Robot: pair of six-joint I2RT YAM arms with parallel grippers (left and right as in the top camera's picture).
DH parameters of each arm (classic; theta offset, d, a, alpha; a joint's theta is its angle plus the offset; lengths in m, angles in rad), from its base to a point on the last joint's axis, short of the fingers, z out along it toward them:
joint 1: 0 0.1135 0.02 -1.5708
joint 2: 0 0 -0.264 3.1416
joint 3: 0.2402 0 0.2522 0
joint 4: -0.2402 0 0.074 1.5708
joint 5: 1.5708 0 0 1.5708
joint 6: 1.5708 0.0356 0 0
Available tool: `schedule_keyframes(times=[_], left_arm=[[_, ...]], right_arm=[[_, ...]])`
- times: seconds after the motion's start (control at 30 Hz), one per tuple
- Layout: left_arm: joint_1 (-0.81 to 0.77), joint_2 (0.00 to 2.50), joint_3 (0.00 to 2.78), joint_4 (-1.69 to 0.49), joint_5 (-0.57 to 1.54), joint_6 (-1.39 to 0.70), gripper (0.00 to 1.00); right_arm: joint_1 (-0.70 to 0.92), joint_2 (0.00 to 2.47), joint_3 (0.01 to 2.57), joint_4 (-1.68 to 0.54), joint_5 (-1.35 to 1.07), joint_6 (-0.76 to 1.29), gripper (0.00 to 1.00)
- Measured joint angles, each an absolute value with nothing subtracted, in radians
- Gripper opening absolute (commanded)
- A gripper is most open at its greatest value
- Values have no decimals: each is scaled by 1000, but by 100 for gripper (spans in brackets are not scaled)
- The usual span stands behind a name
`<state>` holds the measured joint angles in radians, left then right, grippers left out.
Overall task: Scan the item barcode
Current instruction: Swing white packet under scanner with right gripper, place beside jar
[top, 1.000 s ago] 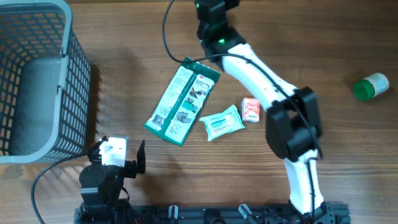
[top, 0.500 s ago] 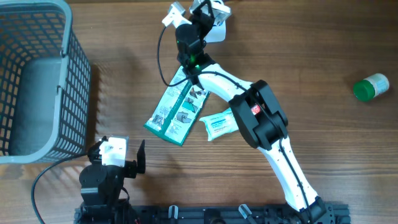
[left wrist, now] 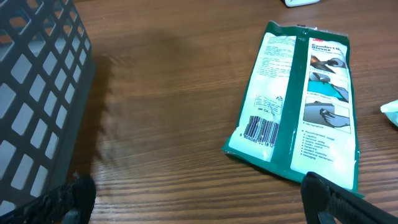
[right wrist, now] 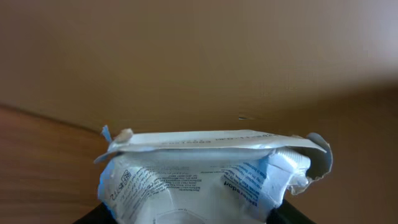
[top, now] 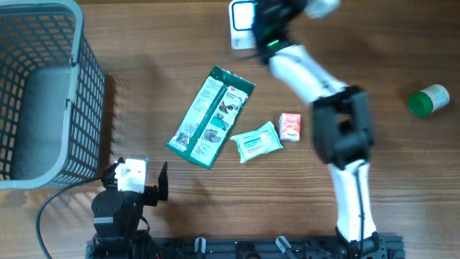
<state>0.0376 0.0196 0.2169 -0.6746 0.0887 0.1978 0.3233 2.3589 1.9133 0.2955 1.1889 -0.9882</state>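
Note:
My right gripper (top: 253, 25) is raised over the far edge of the table, shut on a white packet (top: 243, 23) with blue print. In the right wrist view the packet (right wrist: 211, 174) fills the lower half, crumpled between the jaws, its sealed edge uppermost; I make out no barcode on it there. My left gripper (top: 134, 184) rests at the near left, open and empty, its fingertips (left wrist: 69, 198) wide apart. Ahead of it lies a green glove pack (left wrist: 298, 106) with a barcode (left wrist: 260, 129) showing on its near end.
A grey mesh basket (top: 43, 93) fills the left side, close to the left gripper. A green glove pack (top: 212, 116), a wipes packet (top: 256, 141) and a small red box (top: 290, 126) lie mid-table. A green bottle (top: 429, 99) lies at the far right.
The right arm has shifted its gripper to the right and slightly down, keeping the white packet lifted near the far edge. The left arm has not moved.

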Motion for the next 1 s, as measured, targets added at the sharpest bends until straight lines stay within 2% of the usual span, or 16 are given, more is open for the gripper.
schedule_keyframes(times=[0.03, 0.07, 0.13, 0.27, 0.43, 0.6, 0.63, 0.67, 0.7, 0.87, 1.0], left_arm=[[38, 20, 217, -674, 89, 197, 100], [38, 20, 217, -674, 88, 197, 100], [38, 20, 217, -675, 89, 197, 100], [38, 20, 217, -675, 89, 198, 100], [38, 20, 217, -676, 89, 198, 100], [38, 20, 217, -676, 89, 198, 100], [38, 20, 217, -676, 89, 198, 100], [38, 20, 217, -676, 89, 197, 100], [38, 20, 217, -676, 89, 197, 100], [38, 20, 217, -676, 89, 197, 100], [38, 20, 217, -676, 89, 198, 100]], right_arm=[[279, 2351, 1921, 217, 1207, -942, 53], [205, 2338, 1929, 18, 1227, -841, 53], [94, 2338, 1934, -234, 1219, -682, 53], [-75, 2339, 1916, -612, 1025, -322, 53], [-195, 2339, 1916, -692, 695, -100, 57], [-313, 2339, 1916, -722, 387, 25, 72], [-339, 2339, 1916, -730, 353, 47, 78], [-365, 2339, 1916, -743, 328, 68, 93], [-396, 2339, 1916, -756, 307, 89, 100], [-499, 2337, 1929, -828, 237, 155, 100], [-490, 2281, 1974, -835, 54, 189, 100]])
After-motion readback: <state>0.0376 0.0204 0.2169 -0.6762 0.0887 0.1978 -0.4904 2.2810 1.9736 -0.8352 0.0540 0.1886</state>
